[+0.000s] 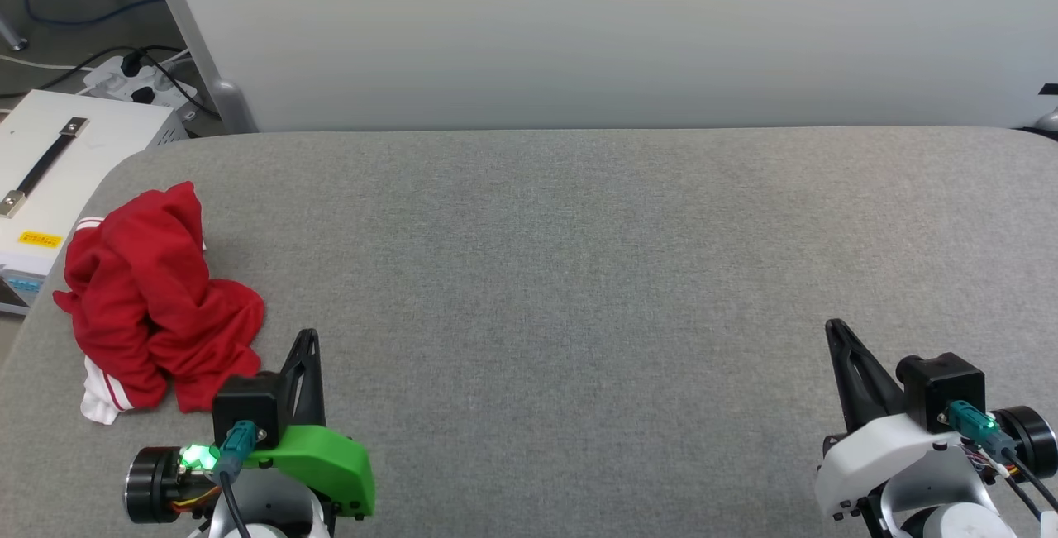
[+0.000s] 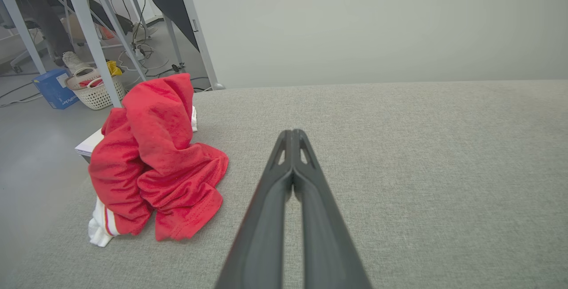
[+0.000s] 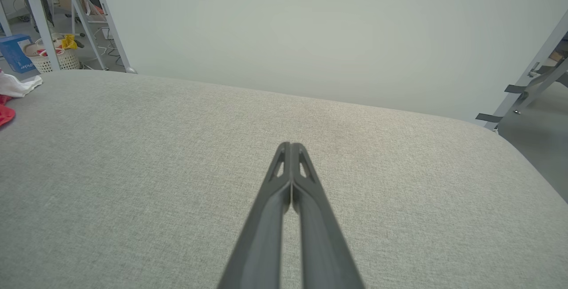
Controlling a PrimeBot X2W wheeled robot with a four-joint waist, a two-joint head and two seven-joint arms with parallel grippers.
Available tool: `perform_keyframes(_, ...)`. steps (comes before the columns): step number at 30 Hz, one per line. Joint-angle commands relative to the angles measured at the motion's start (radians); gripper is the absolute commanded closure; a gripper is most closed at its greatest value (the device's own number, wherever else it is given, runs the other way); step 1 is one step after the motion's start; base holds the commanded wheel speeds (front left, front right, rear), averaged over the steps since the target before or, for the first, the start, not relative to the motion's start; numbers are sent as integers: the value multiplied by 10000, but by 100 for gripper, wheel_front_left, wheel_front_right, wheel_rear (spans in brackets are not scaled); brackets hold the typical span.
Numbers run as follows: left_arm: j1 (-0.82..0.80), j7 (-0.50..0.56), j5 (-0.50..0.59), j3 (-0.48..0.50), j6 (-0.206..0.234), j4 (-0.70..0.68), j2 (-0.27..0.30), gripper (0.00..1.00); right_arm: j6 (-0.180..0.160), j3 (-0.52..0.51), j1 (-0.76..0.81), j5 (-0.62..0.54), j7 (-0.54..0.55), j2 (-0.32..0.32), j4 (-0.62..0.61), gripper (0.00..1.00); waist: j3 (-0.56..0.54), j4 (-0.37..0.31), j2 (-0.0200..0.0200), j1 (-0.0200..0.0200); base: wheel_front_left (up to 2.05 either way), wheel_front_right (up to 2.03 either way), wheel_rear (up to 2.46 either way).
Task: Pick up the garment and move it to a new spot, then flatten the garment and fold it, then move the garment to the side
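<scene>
The shirt [image 1: 157, 298] lies in a crumpled red heap ahead of the left hand [image 1: 307, 335] and off to its left side, close by, near the left edge of the grey table [image 1: 579, 273]. Seen from that hand's own wrist, the heap sits just left of the fingers, and they point past it rather than at it. The heap's long axis runs roughly away from the hand, parallel to the way its fingers point. A white striped sleeve [image 1: 103, 397] pokes out at the end nearest the hand, on the far-left side.

The left hand is closed and empty, its two fingers pressed together along their length. The right hand [image 1: 833, 326] is likewise closed and holds nothing; the shirt lies well apart from it, far to its left across bare table.

The left hand is clearly the nearer one. My judgement is that it needs to open and swing left before it can take hold.
</scene>
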Motion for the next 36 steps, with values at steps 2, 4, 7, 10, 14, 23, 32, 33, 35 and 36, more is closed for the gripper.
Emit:
perform_keyframes(2,-174,-9,95,14,41,-24,-47,100,-7,5,-164,-99,28,-3,7,100,0,0,0,0,0,0,0)
perform_keyframes(4,-174,-9,95,14,41,-24,-47,100,-7,5,-164,-99,28,-3,7,100,0,0,0,0,0,0,0)
perform_keyframes(7,-174,-9,95,14,41,-24,-47,100,-7,5,-164,-99,28,-3,7,100,0,0,0,0,0,0,0)
perform_keyframes(10,-174,-9,95,14,41,-24,-47,100,-7,5,-164,-99,28,-3,7,100,0,0,0,0,0,0,0)
perform_keyframes(14,-174,-9,95,14,41,-24,-47,100,-7,5,-164,-99,28,-3,7,100,0,0,0,0,0,0,0)
perform_keyframes(23,-174,-9,95,14,41,-24,-47,100,-7,5,-164,-99,28,-3,7,100,0,0,0,0,0,0,0)
perform_keyframes(32,-174,-9,95,14,41,-24,-47,100,-7,5,-164,-99,28,-3,7,100,0,0,0,0,0,0,0)
perform_keyframes(33,-174,-9,95,14,41,-24,-47,100,-7,5,-164,-99,28,-3,7,100,0,0,0,0,0,0,0)
perform_keyframes(35,-174,-9,95,14,41,-24,-47,100,-7,5,-164,-99,28,-3,7,100,0,0,0,0,0,0,0)
perform_keyframes(36,-174,-9,95,14,41,-24,-47,100,-7,5,-164,-99,28,-3,7,100,0,0,0,0,0,0,0)
